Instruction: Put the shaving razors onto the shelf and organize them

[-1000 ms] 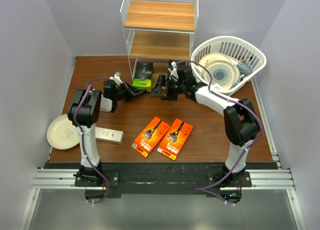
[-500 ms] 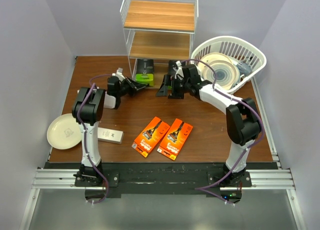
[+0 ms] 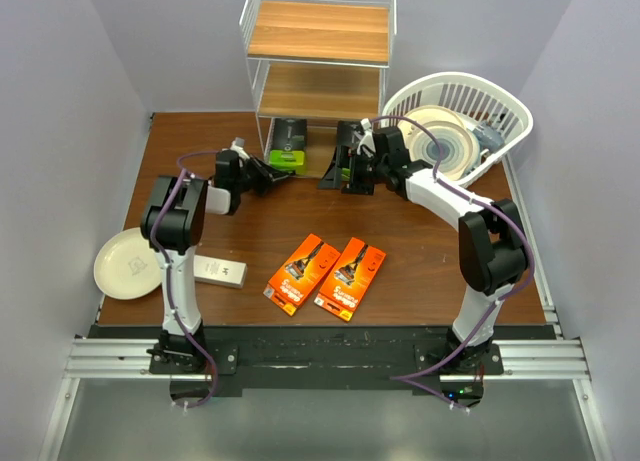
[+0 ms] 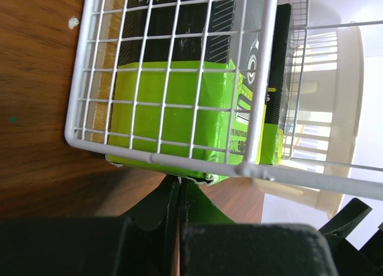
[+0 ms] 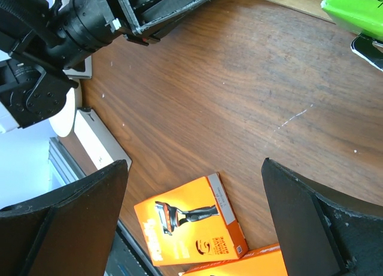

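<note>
My left tool [image 4: 178, 189] is pinched closed, its tips at the lime end of a black box [image 4: 173, 102] lying in the bottom tier of the shelf [image 3: 318, 31]. My right tool [image 5: 192, 167] gapes wide and empty. These cardboard packs look light, stiff and slick, so I'd grip them across the narrow sides. I count two black boxes, the second black box [image 4: 272, 78] alongside the first. On the surface [image 3: 420, 251] lie an orange card [image 3: 304, 272], another orange card [image 3: 350, 278] and one white box [image 3: 219, 272].

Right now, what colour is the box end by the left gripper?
Lime-green box end; left wrist view.
</note>
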